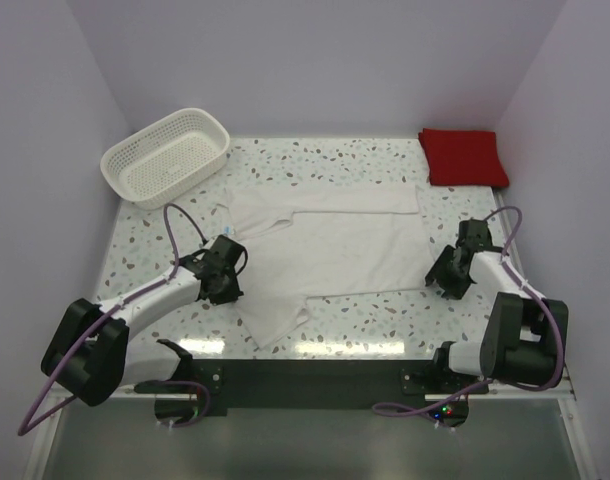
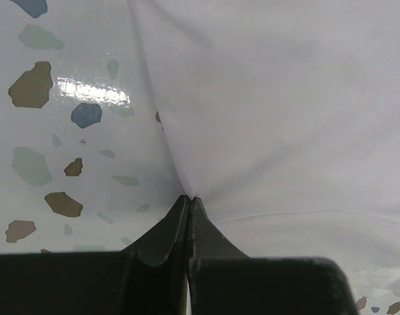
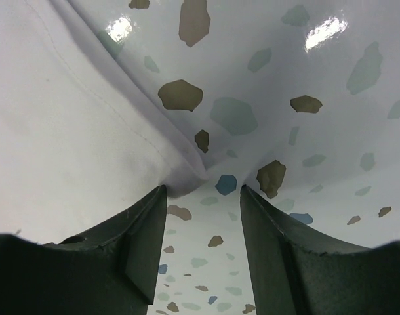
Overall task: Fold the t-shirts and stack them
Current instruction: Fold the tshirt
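1. The large white cloth t-shirt point(image 1: 330, 250) lies spread on the speckled table point(image 1: 385, 305); the solid red cloth t-shirt point(image 1: 463, 157) sits folded at the far right corner.
2. The left gripper point(image 2: 189, 198) is closed, seemingly pinching the white shirt's edge.
3. The right gripper point(image 3: 203, 189) has its jaws parted around the hem corner, with bare tabletop beside it.

The white t-shirt point(image 1: 325, 250) spreads over the middle of the table point(image 1: 385, 305), leaving bare strips along its left, right and near sides with room to pass. The basket point(image 1: 166, 155) fills the far left corner and the folded red t-shirt point(image 1: 463, 157) the far right one; the far edge between them lies open. Walls point(image 1: 305, 60) close three sides.
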